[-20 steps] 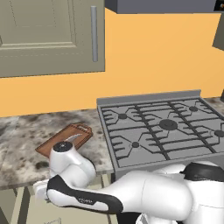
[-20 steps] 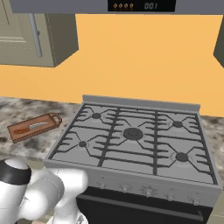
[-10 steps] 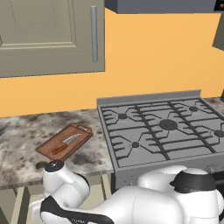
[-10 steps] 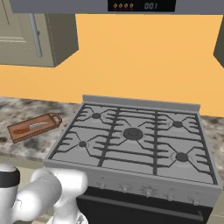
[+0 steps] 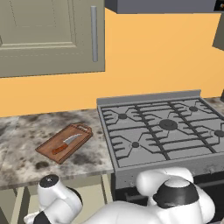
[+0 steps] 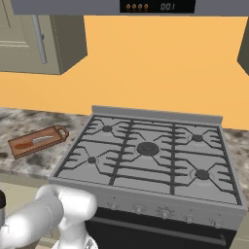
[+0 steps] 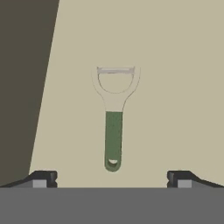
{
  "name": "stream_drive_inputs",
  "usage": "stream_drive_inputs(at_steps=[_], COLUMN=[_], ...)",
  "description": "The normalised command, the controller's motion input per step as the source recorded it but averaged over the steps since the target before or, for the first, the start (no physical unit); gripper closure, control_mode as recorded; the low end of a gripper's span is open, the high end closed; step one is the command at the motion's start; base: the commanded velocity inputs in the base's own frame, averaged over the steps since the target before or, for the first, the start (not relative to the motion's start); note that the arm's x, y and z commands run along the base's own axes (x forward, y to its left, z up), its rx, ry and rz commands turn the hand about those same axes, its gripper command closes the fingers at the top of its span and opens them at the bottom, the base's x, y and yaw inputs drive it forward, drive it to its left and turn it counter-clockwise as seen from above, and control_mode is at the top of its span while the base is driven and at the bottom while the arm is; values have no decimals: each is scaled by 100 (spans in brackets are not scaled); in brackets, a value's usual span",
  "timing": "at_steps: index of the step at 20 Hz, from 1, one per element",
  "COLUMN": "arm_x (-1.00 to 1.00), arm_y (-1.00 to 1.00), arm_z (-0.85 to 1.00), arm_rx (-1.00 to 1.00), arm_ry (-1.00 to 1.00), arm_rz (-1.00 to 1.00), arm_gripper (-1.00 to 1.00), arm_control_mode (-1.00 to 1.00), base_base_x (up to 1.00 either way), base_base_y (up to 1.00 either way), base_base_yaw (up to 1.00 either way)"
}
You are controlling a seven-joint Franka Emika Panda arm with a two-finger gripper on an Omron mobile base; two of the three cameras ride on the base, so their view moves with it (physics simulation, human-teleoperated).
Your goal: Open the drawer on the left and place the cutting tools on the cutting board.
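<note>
lower now, arm [image 5: 131,205] sunk toward the frame's bottom edge. cutting board [image 5: 64,142] at centre left carries a knife [image 5: 65,143]. green-handled peeler [image 7: 113,117] lies mid-frame on the drawer floor [image 7: 175,87]: light, stiff, slippery; grip its handle. gripper [image 7: 113,178] spread wide, empty.

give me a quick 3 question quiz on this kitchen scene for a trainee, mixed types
1. True or false: the cutting board already has a knife lying on it.
2. Multiple choice: in the hand view, the green-handled peeler lies (a) gripped between the fingers, (b) flat on the beige drawer floor ahead of the open gripper, (c) on the stove.
3. Fill in: on the counter, the board sits to the ___ of the stove.

Key:
1. True; a reddish-handled knife rests on it.
2. b; the fingertips stand wide apart on either side of the handle end, not touching it.
3. Left.
</note>
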Motion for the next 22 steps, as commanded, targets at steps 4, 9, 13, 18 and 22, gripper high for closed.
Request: stream_drive_inputs(at_steps=[4,9,13,18,22], arm_x=[0,-4,0,0,0], arm_y=[27,17,4,1,7], arm_z=[-46,-46,-43,-46,-44], arm_rx=[-2,-4,-6,-5,-4], arm_ry=[0,0,0,0,0], arm_rz=[0,2,3,3,3], arm_gripper=[-100,-100,-100,-100,-100], arm_control_mode=[-100,-100,-100,-100,-100], base_base_x=[0,0,0,0,0], base_base_y=[0,0,0,0,0], base_base_yaw=[0,0,0,0,0])
